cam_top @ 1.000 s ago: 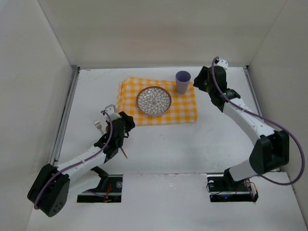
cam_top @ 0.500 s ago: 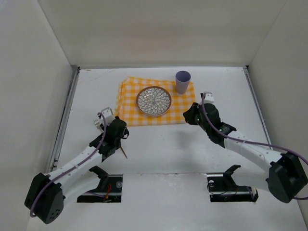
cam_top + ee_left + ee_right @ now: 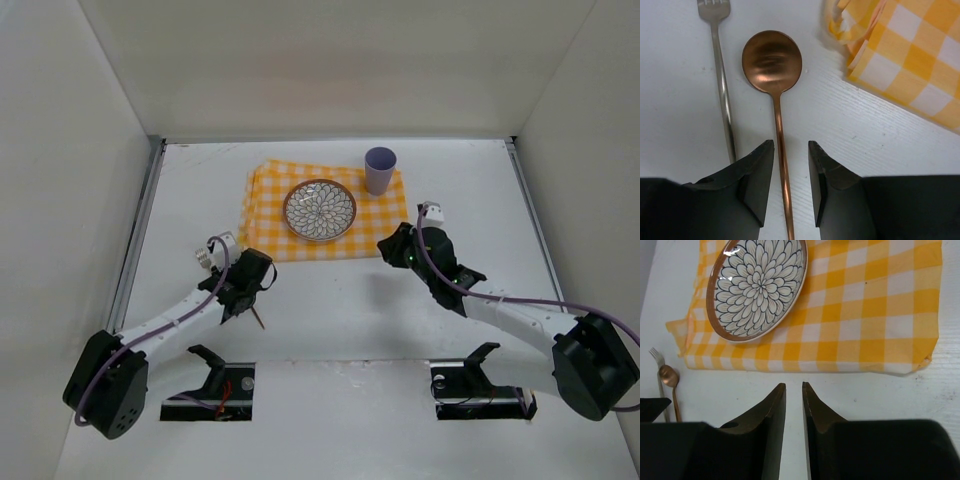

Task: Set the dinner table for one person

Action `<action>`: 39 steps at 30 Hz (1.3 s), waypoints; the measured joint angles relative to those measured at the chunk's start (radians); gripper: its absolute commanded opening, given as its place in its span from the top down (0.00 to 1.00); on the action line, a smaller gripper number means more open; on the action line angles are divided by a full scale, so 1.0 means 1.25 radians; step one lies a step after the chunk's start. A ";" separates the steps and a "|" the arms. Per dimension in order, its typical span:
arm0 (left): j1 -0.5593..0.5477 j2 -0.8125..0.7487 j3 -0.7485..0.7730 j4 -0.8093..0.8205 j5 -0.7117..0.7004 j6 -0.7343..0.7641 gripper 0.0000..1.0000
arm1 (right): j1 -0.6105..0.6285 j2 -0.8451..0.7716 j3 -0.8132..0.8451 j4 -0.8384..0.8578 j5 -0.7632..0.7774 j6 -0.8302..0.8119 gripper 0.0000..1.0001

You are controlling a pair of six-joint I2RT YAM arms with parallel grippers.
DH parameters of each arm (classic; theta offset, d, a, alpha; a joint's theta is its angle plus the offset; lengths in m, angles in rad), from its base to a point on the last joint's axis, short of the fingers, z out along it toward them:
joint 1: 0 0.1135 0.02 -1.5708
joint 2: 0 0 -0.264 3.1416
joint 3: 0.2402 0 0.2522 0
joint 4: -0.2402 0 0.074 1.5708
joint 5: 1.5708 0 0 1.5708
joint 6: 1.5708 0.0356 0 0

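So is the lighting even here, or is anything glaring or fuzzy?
Top view: soft, even light, only faint shadows on the dinner table. Left wrist view: the copper spoon carries a dull, smeared reflection in its bowl. Right wrist view: a small white glare on the plate, at its upper rim.

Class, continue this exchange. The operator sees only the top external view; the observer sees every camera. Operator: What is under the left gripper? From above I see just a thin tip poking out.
Observer: A copper spoon, its handle lying between the open fingers of the left gripper.
Operator: Anything beside it?
Observer: A silver fork, parallel, on the side away from the checked cloth.
Operator: Is the right gripper holding something?
Observer: No, its fingers are slightly apart with only dinner table between them.
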 measured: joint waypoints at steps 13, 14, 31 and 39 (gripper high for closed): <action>0.026 0.051 -0.003 -0.022 0.042 -0.068 0.77 | 0.000 0.001 0.000 0.026 -0.009 0.006 0.74; 0.027 0.057 -0.004 -0.022 0.046 -0.068 0.78 | 0.000 0.001 0.000 0.025 -0.009 0.007 0.74; 0.067 -0.129 -0.046 -0.051 0.076 -0.056 1.00 | -0.033 -0.034 -0.025 0.025 0.016 0.017 0.46; -0.101 -0.088 0.204 -0.078 0.019 -0.010 0.99 | -0.053 -0.049 -0.034 0.026 0.034 0.028 0.43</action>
